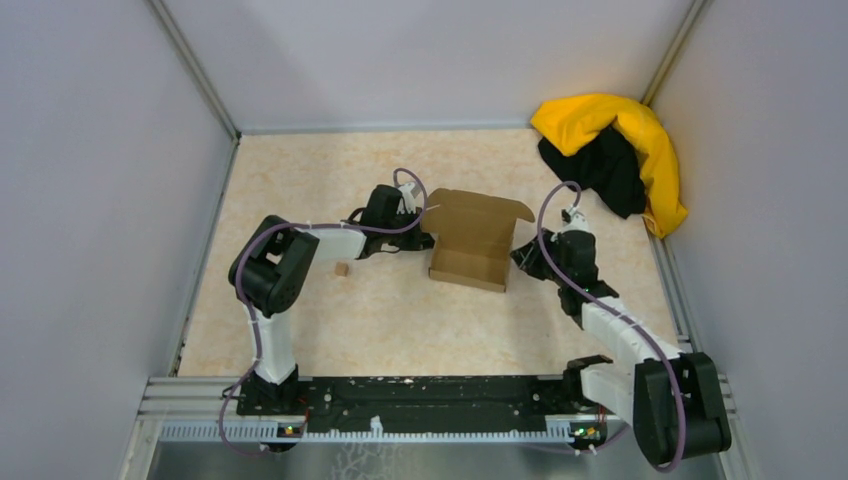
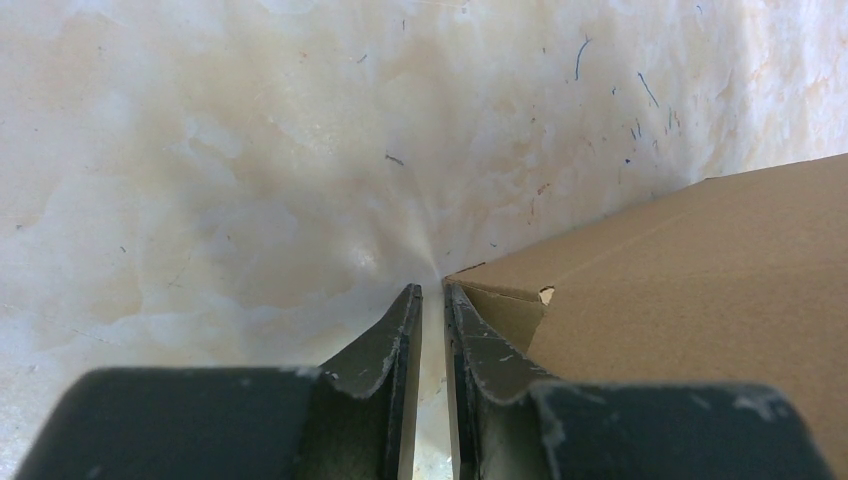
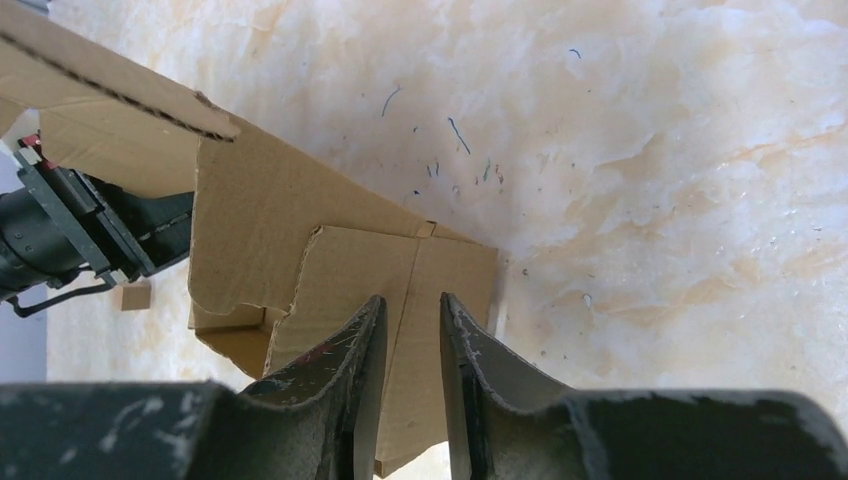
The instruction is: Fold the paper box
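Note:
The paper box [image 1: 470,240] is brown cardboard, partly folded, with raised side walls and its lid flap open at the back, in the middle of the table. My left gripper [image 1: 425,238] is at the box's left wall. In the left wrist view the left gripper [image 2: 432,288] is all but shut and empty, with the box corner [image 2: 700,280] just right of its right finger. My right gripper [image 1: 520,255] is at the box's right side. In the right wrist view the right gripper [image 3: 410,298] is slightly open over a side flap [image 3: 330,270], holding nothing.
A tiny brown cardboard scrap [image 1: 342,269] lies left of the box and also shows in the right wrist view [image 3: 132,295]. A yellow-and-black cloth heap [image 1: 615,150] sits in the back right corner. Grey walls enclose the table on three sides.

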`<action>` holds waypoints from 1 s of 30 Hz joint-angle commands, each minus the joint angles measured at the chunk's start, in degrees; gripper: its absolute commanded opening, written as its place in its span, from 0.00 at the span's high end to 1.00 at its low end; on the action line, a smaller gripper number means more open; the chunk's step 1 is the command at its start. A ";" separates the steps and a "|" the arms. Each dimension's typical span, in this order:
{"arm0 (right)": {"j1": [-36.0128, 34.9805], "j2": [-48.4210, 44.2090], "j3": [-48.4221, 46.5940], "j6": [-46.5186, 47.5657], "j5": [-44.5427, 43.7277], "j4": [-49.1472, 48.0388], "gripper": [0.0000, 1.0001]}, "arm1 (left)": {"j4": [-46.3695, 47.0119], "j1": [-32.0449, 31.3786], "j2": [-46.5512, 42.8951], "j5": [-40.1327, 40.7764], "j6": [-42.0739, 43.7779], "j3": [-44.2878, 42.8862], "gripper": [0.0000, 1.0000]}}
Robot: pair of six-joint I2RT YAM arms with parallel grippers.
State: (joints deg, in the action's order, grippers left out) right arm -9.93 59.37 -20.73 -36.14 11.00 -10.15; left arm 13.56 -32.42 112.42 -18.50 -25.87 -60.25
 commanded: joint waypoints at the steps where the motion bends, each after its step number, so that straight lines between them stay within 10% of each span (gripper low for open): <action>1: -1.52 1.38 -3.67 0.16 0.92 -3.30 0.73 | -5.48 -0.94 3.15 0.54 1.57 0.06 0.78; 30: -3.96 2.78 -4.28 2.31 -0.89 -1.74 0.66 | -16.83 -0.60 -12.15 -0.52 6.53 0.94 0.72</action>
State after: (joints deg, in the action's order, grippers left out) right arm -12.91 63.11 -23.81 -34.22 8.86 -9.39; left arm 2.20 -32.45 106.96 -17.82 -21.96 -59.70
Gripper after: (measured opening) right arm 0.331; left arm 0.244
